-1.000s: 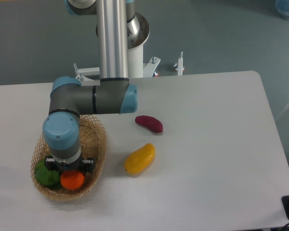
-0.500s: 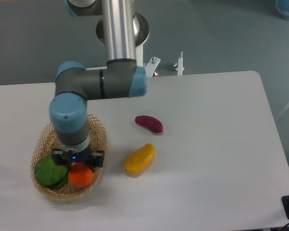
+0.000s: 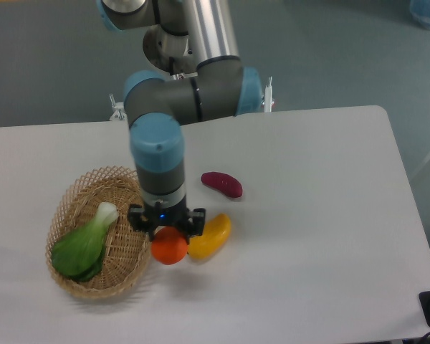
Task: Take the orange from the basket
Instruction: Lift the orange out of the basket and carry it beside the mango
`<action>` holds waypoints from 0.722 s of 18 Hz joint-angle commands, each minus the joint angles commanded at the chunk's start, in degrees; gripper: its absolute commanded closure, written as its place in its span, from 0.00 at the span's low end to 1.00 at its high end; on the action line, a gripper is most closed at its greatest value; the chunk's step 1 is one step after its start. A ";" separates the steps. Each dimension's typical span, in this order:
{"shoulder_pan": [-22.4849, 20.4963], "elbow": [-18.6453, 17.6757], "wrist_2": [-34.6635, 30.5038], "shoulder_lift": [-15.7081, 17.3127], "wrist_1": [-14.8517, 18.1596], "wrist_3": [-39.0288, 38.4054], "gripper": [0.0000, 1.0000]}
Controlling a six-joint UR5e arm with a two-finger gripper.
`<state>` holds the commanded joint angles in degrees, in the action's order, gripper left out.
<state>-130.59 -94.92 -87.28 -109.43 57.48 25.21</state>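
Observation:
The orange (image 3: 169,246) is a small round orange-red fruit held in my gripper (image 3: 168,231), which is shut on it. It hangs just past the right rim of the woven wicker basket (image 3: 72,204), clear of the basket's inside. The basket sits at the table's left and holds a green leafy vegetable (image 3: 82,244). The gripper's fingers are visible below the wrist on either side of the fruit.
A yellow mango-shaped fruit (image 3: 211,235) lies right beside the held orange, partly behind it. A dark purple elongated vegetable (image 3: 222,183) lies further back. The white table's right edge (image 3: 408,201) runs along the right side.
The gripper has lifted the orange out of the basket and carried it right, over the rim toward the yellow fruit. The green vegetable in the basket now shows in full.

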 joint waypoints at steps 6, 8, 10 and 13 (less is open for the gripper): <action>-5.98 0.08 -0.26 0.53 -0.17 13.09 0.40; -7.30 0.08 -1.93 0.53 -0.26 19.67 0.40; -9.66 0.87 -1.93 0.45 -0.09 24.34 0.40; -11.61 2.28 -2.02 -0.25 0.00 27.60 0.37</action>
<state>-142.20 -92.64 -89.30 -109.68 57.48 52.81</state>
